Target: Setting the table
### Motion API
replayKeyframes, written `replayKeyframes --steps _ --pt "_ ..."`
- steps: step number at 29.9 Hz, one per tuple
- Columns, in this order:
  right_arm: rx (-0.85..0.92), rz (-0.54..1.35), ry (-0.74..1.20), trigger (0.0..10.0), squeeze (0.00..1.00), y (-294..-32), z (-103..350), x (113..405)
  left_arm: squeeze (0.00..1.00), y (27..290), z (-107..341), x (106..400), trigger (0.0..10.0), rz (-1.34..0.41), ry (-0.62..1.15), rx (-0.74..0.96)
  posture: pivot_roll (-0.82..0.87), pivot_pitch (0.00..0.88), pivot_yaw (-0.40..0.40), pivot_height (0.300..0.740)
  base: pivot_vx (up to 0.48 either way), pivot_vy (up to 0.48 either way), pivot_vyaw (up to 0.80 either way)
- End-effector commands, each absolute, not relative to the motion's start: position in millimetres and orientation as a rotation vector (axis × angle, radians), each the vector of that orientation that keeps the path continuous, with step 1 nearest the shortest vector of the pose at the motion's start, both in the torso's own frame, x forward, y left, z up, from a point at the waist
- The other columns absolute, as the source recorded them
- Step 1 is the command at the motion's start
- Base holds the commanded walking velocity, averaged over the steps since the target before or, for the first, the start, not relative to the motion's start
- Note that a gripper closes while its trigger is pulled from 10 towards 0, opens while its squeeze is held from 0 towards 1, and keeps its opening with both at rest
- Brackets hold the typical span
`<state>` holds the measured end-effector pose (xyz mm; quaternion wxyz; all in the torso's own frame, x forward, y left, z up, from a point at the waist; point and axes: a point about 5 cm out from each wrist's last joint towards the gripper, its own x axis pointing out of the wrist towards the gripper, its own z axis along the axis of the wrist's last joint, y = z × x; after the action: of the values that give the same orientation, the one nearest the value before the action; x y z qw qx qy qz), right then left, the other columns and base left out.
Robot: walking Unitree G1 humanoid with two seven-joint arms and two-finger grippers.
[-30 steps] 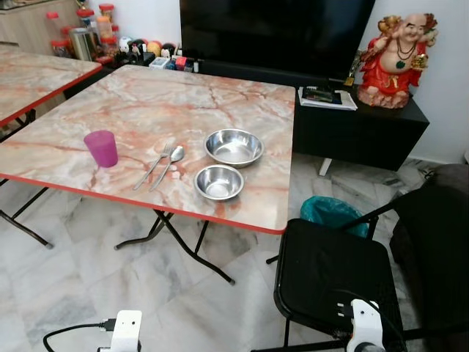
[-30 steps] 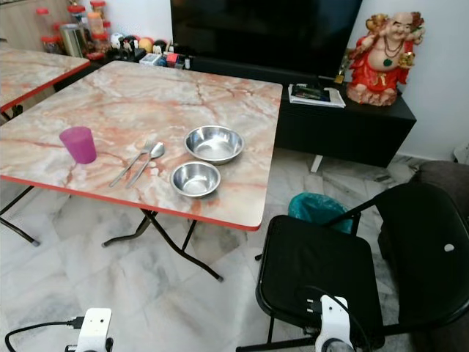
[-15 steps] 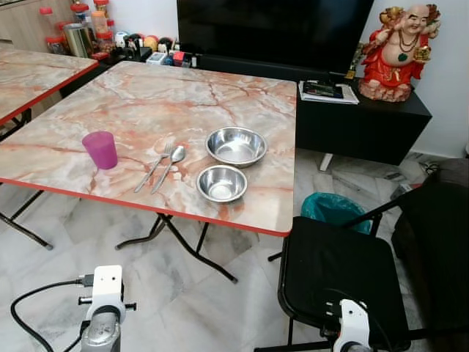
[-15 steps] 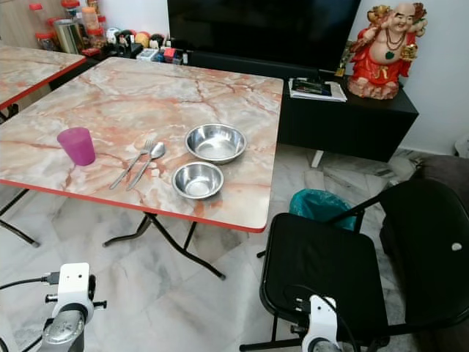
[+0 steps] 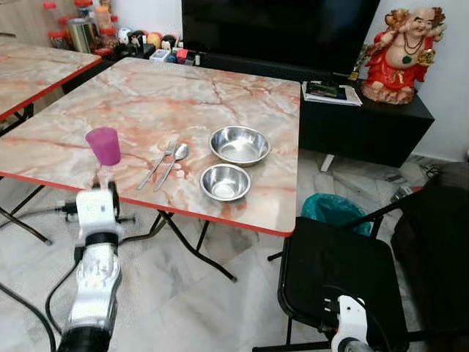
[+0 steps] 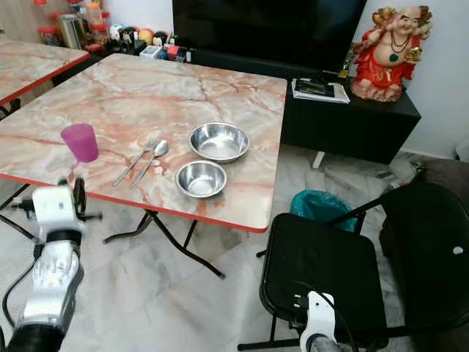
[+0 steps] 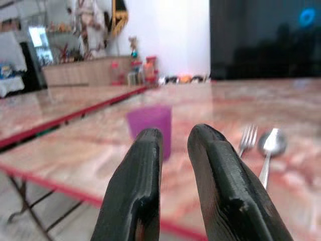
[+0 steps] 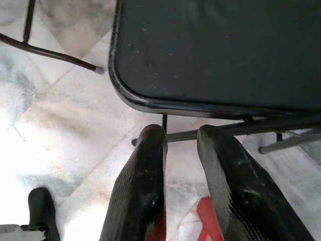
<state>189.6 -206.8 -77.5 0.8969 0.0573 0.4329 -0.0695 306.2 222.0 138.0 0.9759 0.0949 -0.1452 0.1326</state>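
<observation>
The left arm reaches forward, its left gripper (image 7: 173,150) level with the table (image 5: 183,95) edge, fingers slightly parted and empty, aimed at the purple cup (image 5: 103,145). Beyond lie fork (image 5: 160,162), spoon (image 5: 174,158) and two steel bowls (image 5: 226,181). The right gripper (image 8: 180,145) hangs beside the black chair (image 5: 337,271), fingers slightly apart.

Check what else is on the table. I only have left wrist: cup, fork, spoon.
Observer: Two steel bowls to the right of the spoon. The larger bowl is farther back and the smaller bowl is nearer the red edge.
Operator: Left gripper over the table yet?
Observer: Barely, if at all. The left gripper is about at the near edge of the table, in front of the cup and apart from it.
Operator: Right arm?
Observer: It's idle. The right gripper hangs low over the floor at the front edge of a black chair, right of the table.
</observation>
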Motion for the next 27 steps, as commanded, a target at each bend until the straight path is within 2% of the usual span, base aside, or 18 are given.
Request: replayKeyframes --steps 1,3,6,7,8,27 --pt "0.115 -0.160 0.880 10.0 0.00 -213.9 -75.0 191.4 0.00 210.3 154.4 315.8 10.0 0.221 -0.320 0.173 0.09 0.000 -0.103 0.728 0.000 0.000 0.00" --pt "0.118 -0.168 0.887 10.0 0.00 -217.9 -76.4 186.9 0.00 193.9 162.9 325.1 10.0 0.158 -0.331 0.186 0.08 0.000 -0.097 0.728 0.000 0.000 0.00" --pt "0.123 -0.173 0.891 10.0 0.00 -220.0 -77.3 183.8 0.00 186.1 161.5 329.1 10.0 0.135 -0.314 0.172 0.07 0.000 -0.096 0.728 0.000 0.000 0.00" --pt "0.124 -0.173 0.891 10.0 0.00 -220.0 -77.4 183.7 0.22 183.1 159.7 330.9 10.0 0.126 -0.295 0.164 0.07 0.000 -0.096 0.728 0.000 0.000 0.00" --pt "0.125 -0.173 0.889 10.0 0.00 -219.2 -77.2 184.4 1.00 181.7 159.0 331.5 10.0 0.121 -0.283 0.163 0.07 0.000 -0.095 0.728 0.000 0.000 0.00" --pt "0.145 -0.163 0.854 10.0 0.00 -208.7 -72.6 197.6 1.00 165.2 167.8 335.2 10.0 0.042 -0.282 0.077 0.05 0.000 -0.074 0.728 0.000 0.000 0.00"
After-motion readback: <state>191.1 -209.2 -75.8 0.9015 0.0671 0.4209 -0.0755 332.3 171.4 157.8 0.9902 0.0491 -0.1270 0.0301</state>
